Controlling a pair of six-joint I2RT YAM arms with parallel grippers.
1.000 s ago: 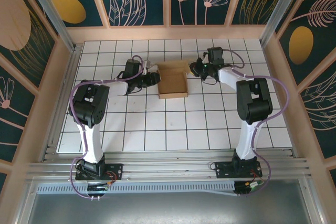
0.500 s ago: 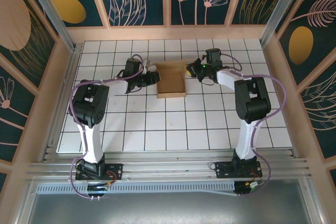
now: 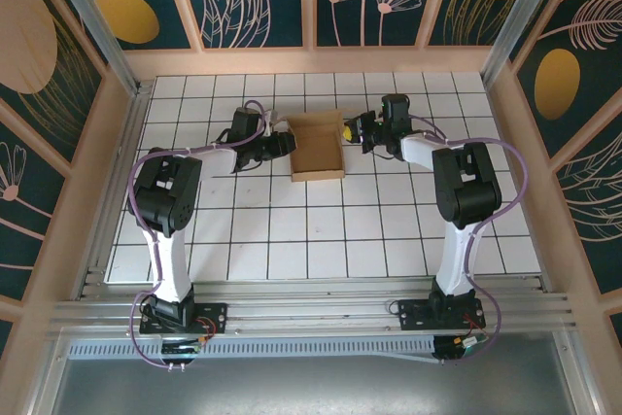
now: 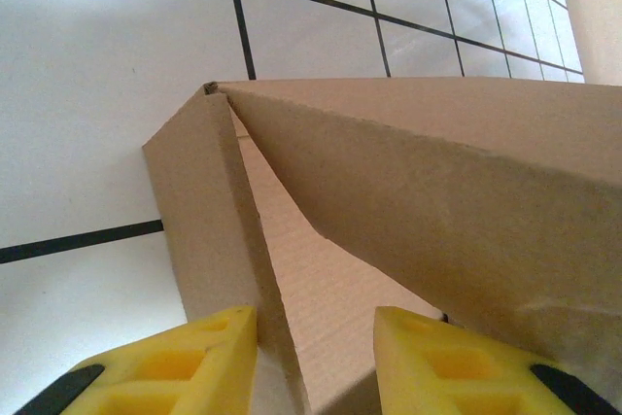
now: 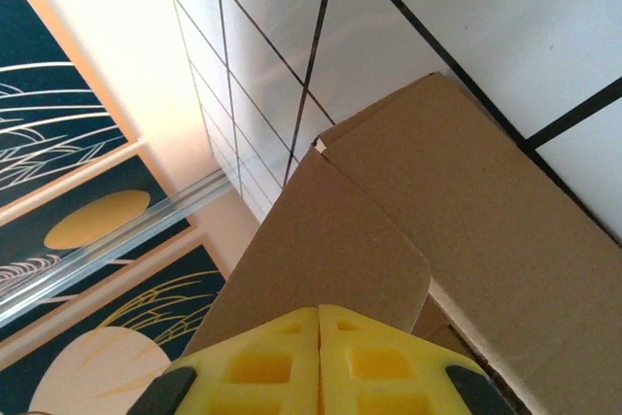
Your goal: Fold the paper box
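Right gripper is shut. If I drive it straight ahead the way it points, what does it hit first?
The brown kraft cardboard paper box: its rounded-corner flap sits directly ahead of the right gripper, apparently very close or already touching, though depth is unclear.

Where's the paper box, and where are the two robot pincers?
paper box (image 3: 319,155): top view, its inside floor.
left pincer (image 3: 288,143): top view, tips at the box's left wall.
right pincer (image 5: 319,323): right wrist view, where its yellow tips meet.

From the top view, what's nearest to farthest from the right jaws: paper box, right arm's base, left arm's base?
1. paper box, beside them, mid-table.
2. right arm's base, near edge, right.
3. left arm's base, near edge, left.
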